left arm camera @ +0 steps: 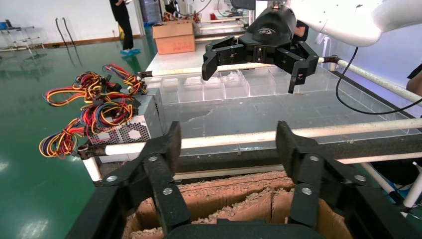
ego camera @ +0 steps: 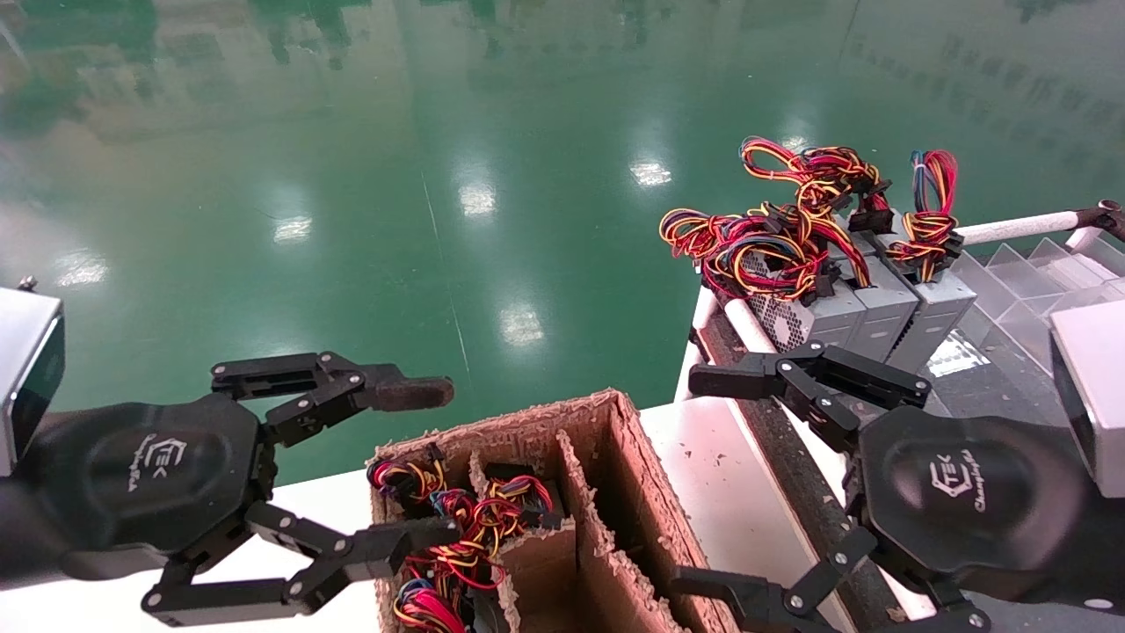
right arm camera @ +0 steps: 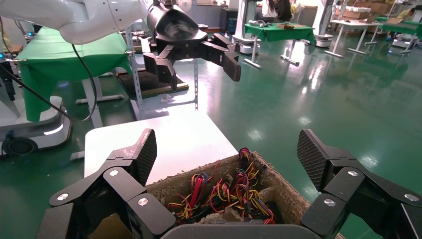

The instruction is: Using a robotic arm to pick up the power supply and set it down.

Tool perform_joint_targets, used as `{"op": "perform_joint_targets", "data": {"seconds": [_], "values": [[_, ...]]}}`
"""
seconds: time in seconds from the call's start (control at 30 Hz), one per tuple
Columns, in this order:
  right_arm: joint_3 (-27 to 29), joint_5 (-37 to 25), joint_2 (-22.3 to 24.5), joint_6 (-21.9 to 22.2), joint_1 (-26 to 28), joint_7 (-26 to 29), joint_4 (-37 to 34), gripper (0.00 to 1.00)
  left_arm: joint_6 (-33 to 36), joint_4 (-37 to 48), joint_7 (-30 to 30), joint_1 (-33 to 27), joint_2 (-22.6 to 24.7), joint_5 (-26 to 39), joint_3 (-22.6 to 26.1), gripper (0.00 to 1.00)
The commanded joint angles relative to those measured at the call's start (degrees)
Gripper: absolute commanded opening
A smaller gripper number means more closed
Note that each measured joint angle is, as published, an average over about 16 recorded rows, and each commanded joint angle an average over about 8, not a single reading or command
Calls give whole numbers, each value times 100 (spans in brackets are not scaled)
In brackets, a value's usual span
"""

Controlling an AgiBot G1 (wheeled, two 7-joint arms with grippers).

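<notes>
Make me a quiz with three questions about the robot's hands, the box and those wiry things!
1. Where do the grey power supplies stand?
A. on the right-hand table
B. on the floor
C. inside the box

2. How many stand there in a row?
A. one
B. three
C. six

3. How are the jaws of the left gripper and right gripper?
A. both shut
B. both open
C. one holds wires

Answers: 1 A, they stand at that table's edge, apart from the cardboard box. 2 B, three grey cases show side by side. 3 B, both grippers' jaws are spread with nothing between them.
</notes>
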Motion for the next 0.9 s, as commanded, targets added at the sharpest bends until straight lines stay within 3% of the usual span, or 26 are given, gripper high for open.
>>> {"op": "perform_joint_targets", "data": {"seconds": [0.03, 0.83, 0.9], "values": [[0, 0, 0, 0, 0, 0, 0, 100, 0, 0, 0, 0, 0, 0, 0, 0], [0, 0, 0, 0, -1, 1, 1, 100, 0, 0, 0, 0, 0, 0, 0, 1], [-3, -2, 1, 1, -4, 5, -4, 100, 0, 1, 0, 0, 0, 0, 0, 23]]}}
